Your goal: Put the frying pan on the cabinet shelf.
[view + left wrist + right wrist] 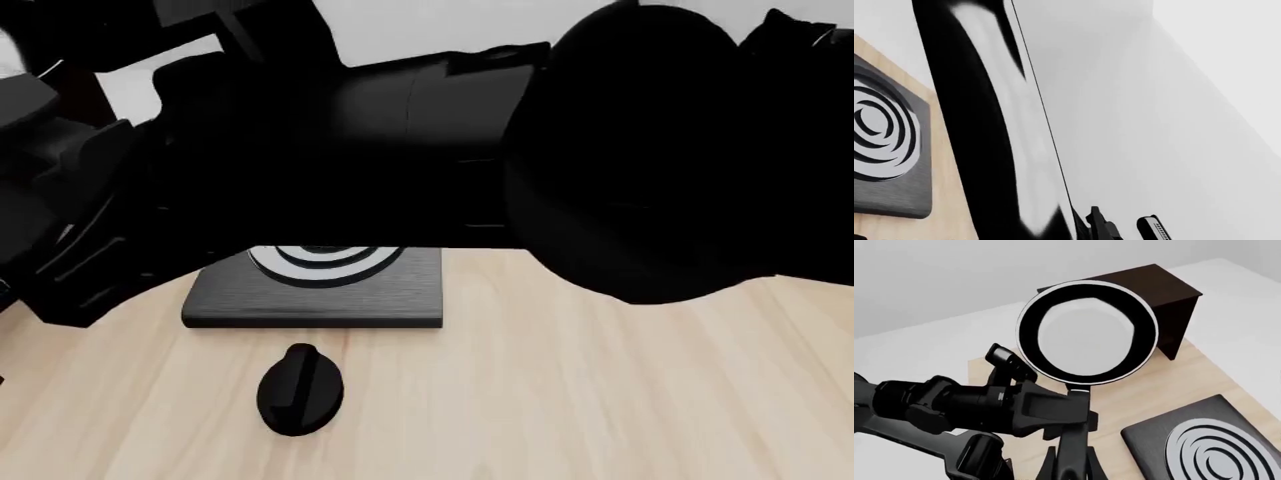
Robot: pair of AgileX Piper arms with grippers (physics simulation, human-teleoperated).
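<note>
Left wrist view shows the frying pan (981,125) very close to the camera, seen edge-on as a long black band with a pale glossy streak. Only the tips of the fingers (1104,227) of the left gripper (1127,229) are in view, just beside the pan's edge, and I cannot tell if they pinch anything. Beyond the pan the burner plate (887,145) with concentric rings lies on the light tabletop (954,210).

Front view is mostly covered by the black arms. Under them the burner plate (320,290) rests on the tabletop (601,390), and 1 small black oval knob (300,390) lies near its front side.

Right wrist view shows the frying pan (1087,335) held up in the air, its handle (1074,440) pinched between the fingers of the left gripper (1061,415). Behind the pan stands the dark cabinet (1167,295), with the pan's rim overlapping it in the picture. The right gripper's fingers are seen at the bottom of this view
</note>
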